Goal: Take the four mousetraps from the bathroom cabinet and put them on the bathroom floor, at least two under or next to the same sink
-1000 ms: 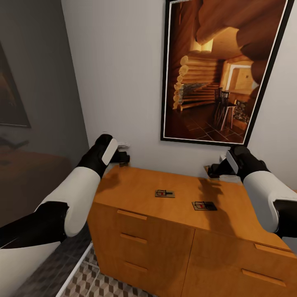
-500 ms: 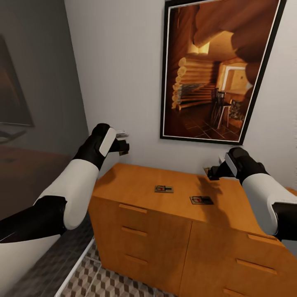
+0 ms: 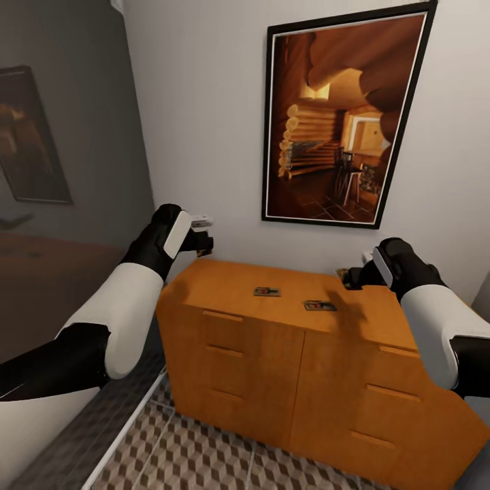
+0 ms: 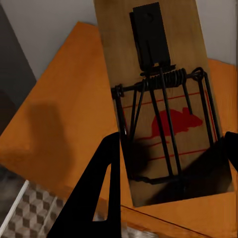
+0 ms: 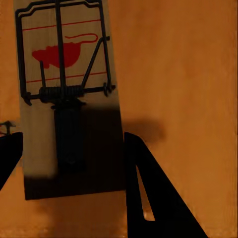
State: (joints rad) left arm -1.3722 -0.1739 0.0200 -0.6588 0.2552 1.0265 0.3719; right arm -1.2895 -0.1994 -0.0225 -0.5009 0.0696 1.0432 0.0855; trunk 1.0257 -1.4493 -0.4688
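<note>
My left fingers [image 4: 106, 198] pinch one mousetrap [image 4: 163, 99], my right fingers [image 5: 136, 188] another [image 5: 69, 94]; light, stiff boards, best held by their edges.

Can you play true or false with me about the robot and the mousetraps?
1. Two mousetraps lie on top of the cabinet. True: one and another.
2. The left gripper is empty. False: it holds a mousetrap between its fingers.
3. The right gripper holds a mousetrap. True.
4. A cabinet drawer is pulled open. False: all the drawers are shut.
5. A mousetrap sits on the floor. False: no trap lies on the tiles in the head view.
6. A framed picture hangs above the cabinet. True.
</note>
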